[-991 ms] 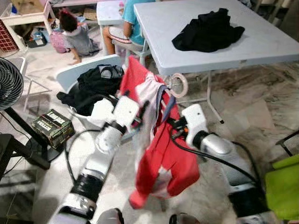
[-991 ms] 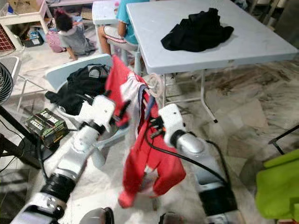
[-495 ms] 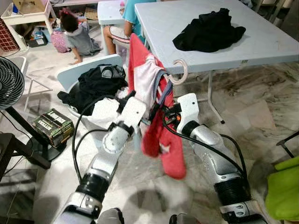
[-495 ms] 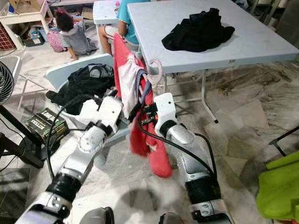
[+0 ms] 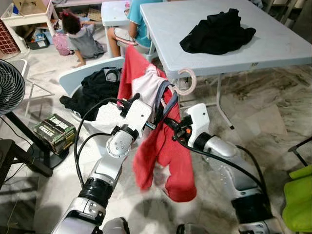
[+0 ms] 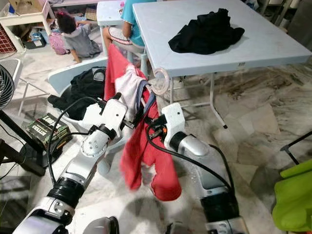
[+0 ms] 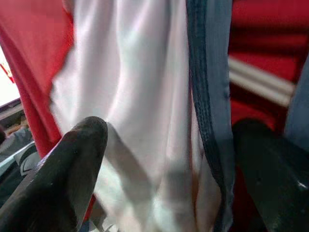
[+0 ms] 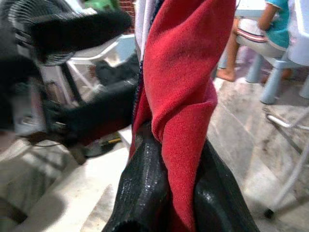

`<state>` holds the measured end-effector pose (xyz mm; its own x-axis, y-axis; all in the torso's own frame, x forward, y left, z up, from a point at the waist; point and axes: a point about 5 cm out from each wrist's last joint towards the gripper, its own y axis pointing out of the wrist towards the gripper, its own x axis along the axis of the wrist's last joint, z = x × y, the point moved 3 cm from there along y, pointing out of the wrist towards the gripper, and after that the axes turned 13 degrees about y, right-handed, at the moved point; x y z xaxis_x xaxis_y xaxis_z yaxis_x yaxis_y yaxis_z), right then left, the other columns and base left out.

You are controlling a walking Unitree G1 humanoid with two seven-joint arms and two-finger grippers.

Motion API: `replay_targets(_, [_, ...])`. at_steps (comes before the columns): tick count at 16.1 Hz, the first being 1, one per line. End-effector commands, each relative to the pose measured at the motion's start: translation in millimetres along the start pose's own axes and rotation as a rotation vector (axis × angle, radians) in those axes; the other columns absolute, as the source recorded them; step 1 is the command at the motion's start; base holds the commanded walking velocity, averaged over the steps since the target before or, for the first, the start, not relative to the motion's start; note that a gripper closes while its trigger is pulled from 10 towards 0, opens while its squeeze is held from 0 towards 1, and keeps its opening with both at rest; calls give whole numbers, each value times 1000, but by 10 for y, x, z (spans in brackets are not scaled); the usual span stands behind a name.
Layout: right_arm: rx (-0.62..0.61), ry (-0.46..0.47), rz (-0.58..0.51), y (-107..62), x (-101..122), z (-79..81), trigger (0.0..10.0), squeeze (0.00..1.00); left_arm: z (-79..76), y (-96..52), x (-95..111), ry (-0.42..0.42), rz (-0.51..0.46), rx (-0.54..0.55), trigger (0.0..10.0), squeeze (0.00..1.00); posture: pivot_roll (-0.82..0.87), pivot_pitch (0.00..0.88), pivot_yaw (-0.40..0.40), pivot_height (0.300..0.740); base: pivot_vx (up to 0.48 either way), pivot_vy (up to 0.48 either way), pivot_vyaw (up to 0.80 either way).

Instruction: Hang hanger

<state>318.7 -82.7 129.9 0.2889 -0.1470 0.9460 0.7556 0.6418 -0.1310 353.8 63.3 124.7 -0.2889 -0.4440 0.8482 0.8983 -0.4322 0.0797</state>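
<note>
A red garment [image 5: 165, 156] with a white and blue-trimmed part [image 5: 152, 90] hangs on a hanger. The hanger's pale pink hook [image 5: 188, 81] sticks up in front of the table edge. My left gripper [image 5: 152, 117] is at the garment's left side; in the left wrist view it [image 7: 171, 130] is open, with white cloth between its spread fingers [image 7: 72, 169]. My right gripper [image 5: 171, 127] is shut on a fold of the red garment [image 8: 186, 82], pinched between its fingers [image 8: 145, 183].
A grey table [image 5: 273, 48] stands ahead with a black garment [image 5: 217, 31] on it. A white basket [image 5: 78, 75] with black clothes is at the left, beside a fan [image 5: 9, 85] and a box [image 5: 56, 131]. Two people [image 5: 80, 36] sit at the back. There is a green seat [image 5: 298, 202] at the right.
Both arms moved only a little, the right one slightly up. The red cloth has swung and now hangs longer below the grippers.
</note>
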Motion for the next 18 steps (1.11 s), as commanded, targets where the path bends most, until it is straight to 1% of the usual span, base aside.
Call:
replay_targets(1, [60, -1, -35, -20, 117, 106, 10000, 0, 48, 17, -6, 5, 2, 14, 0, 0, -67, 69, 8, 740, 0, 0, 0])
replay_targets(3, [93, -4, -22, -52, 109, 145, 10000, 0, 56, 17, -3, 4, -2, 18, 0, 0, -67, 69, 8, 740, 0, 0, 0])
replay_targets(5, [89, -4, -1, -67, 52, 129, 10000, 0, 77, 29, -5, 7, -4, 22, 0, 0, -65, 63, 9, 740, 0, 0, 0])
replay_targets(8, [101, -2, 21, -72, 3, 163, 10000, 0, 118, 24, -19, 11, -4, 29, 0, 0, -65, 63, 9, 740, 0, 0, 0])
replay_targets(11, [106, -2, 37, -72, -32, 164, 10000, 0, 129, 23, -39, 10, 2, 34, 0, 0, -59, 61, 5, 740, 0, 0, 0])
replay_targets(18, [62, -6, 46, -76, -66, 95, 10000, 0, 106, 21, -30, 1, -5, 27, 0, 0, -61, 68, 6, 740, 0, 0, 0])
